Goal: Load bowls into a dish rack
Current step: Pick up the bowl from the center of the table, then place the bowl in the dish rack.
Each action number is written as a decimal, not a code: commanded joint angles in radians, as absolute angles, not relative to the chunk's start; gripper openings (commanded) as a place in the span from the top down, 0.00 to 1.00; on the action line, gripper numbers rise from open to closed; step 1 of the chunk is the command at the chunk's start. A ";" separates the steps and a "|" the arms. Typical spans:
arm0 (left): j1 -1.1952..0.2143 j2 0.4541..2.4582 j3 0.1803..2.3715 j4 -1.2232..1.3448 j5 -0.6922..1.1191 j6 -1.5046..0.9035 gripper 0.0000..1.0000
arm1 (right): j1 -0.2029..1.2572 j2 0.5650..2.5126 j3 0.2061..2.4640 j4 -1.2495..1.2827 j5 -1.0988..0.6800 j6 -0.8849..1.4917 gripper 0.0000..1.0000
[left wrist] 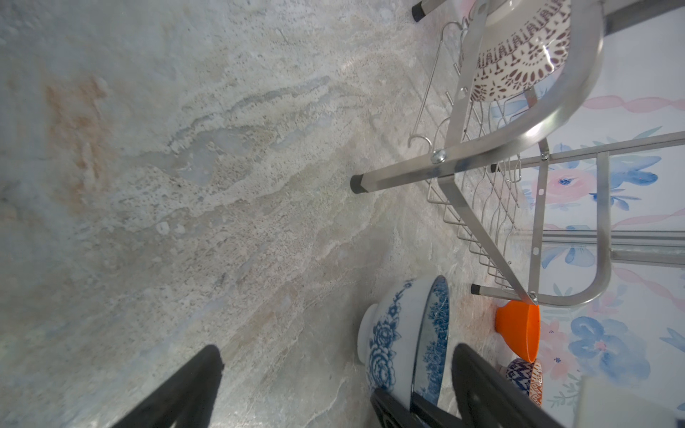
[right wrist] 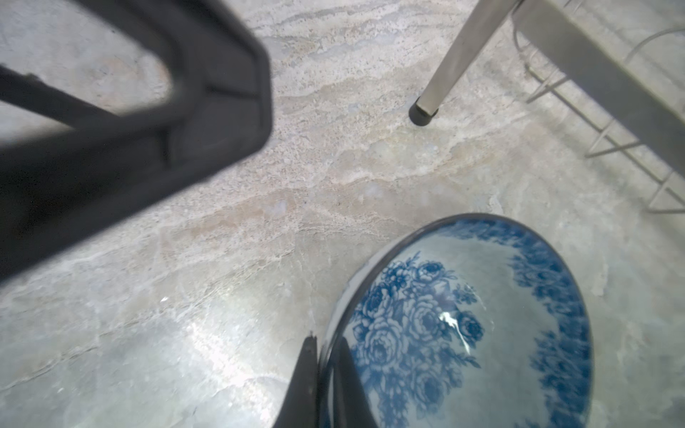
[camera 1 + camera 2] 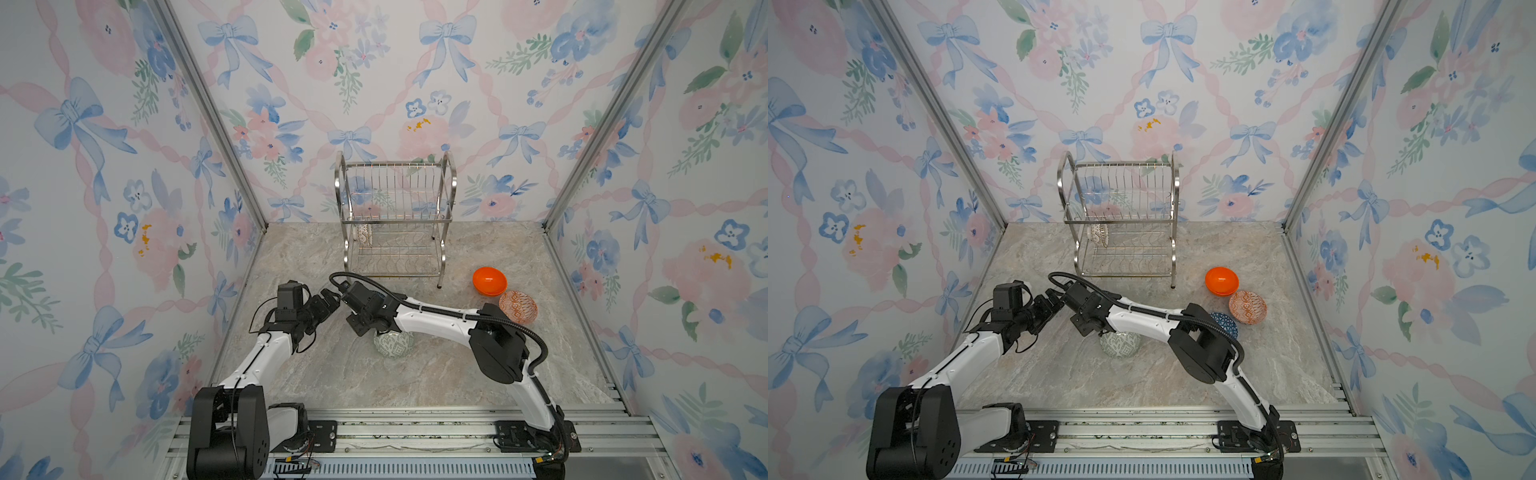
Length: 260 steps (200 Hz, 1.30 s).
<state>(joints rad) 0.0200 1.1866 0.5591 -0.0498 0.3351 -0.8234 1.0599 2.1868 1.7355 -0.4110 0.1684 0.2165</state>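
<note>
The dish rack stands at the back of the table. A first bowl rests on edge in its lower tier, at the left end. Just off the rack's front right leg sits a second bowl. A third bowl lies forward and right of it, perhaps touching. A fourth bowl, half hidden by the right arm, lies farther still from the rack. A fifth bowl sits well in front of the rack, under that arm. A sixth bowl is pinched in the right gripper, just before the rack's front left leg.
</note>
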 commanded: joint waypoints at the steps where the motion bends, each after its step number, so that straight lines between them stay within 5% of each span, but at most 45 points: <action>1: 0.025 1.158 0.550 -0.048 0.356 -0.815 0.02 | 1.038 2.059 1.643 -0.268 0.070 0.264 1.00; 119: 0.022 1.116 0.564 -0.032 0.411 -0.835 0.02 | 0.901 1.811 1.324 0.226 -0.167 0.383 1.00; 188: -0.007 1.133 0.594 0.004 0.428 -0.846 0.03 | 0.772 1.852 1.197 0.668 -0.313 0.579 1.00; 260: -0.070 1.202 0.647 0.032 0.401 -0.846 0.03 | 0.703 1.943 1.237 0.773 -0.357 0.661 1.00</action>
